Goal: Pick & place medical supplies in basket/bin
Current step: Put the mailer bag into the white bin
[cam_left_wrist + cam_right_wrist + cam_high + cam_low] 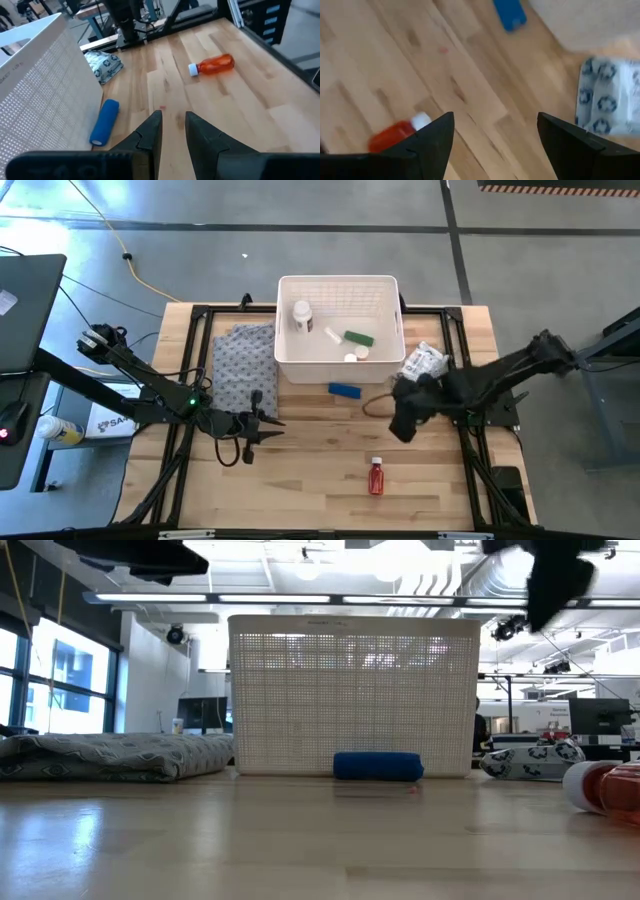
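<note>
The white slotted basket [390,285] stands at the table's far middle. Inside lie a white pill bottle [302,315], a green tube [358,337] and small white vials. A blue block [345,390] lies on the table just in front of the basket. A red white-capped bottle [376,476] lies on its side nearer the front. A crinkly packet [425,360] rests by the basket's right wall. My left gripper [172,116] hovers left of centre with a narrow empty gap. My right gripper [495,117] hangs partly open above the table, between packet and red bottle.
A folded grey patterned cloth [245,355] lies left of the basket. A cable loop [375,405] hangs from the right gripper. Bare wood stretches across the table's near half around the red bottle.
</note>
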Motion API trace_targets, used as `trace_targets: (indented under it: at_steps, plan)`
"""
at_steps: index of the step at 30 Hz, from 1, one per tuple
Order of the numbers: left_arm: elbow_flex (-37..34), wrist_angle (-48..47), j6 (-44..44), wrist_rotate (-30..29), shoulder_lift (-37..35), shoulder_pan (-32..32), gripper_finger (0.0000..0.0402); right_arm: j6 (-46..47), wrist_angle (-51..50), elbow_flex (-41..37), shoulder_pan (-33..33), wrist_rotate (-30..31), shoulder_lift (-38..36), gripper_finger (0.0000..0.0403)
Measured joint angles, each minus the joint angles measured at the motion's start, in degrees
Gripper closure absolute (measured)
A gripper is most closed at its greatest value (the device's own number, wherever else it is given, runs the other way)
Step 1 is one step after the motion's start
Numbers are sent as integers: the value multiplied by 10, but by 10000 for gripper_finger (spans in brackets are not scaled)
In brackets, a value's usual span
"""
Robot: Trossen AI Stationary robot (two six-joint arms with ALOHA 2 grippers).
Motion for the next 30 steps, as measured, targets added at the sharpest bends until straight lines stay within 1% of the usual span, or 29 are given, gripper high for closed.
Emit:
trace_targets:
  at_steps: [4, 7, 12, 17, 21, 23, 26, 30]
  plan:
    - [0, 5, -21, 11, 0, 0, 284, 64, -12, -78, 24, 19, -1, 128]
    - [0, 0, -44, 12, 0, 0, 284, 91, -9, -138, 38, 36, -1, 128]
    - [0, -2, -67, 12, 0, 0, 284, 94, 19, -217, 48, 54, -1, 128]
    - [0, -3, -80, 12, 0, 0, 284, 138, 3, -254, 46, 101, -1, 128]
    - [0, -3, -80, 12, 0, 0, 284, 206, -1, -279, 38, 111, -1, 128]
    - [0, -4, -80, 12, 0, 0, 284, 222, 18, -296, 36, 115, -1, 128]
    - [0, -5, -81, 12, 0, 0, 284, 242, 60, -317, 27, 139, -1, 128]
    - [0, -6, -86, 26, 6, 0, 284, 244, 104, -346, 2, 150, -1, 128]
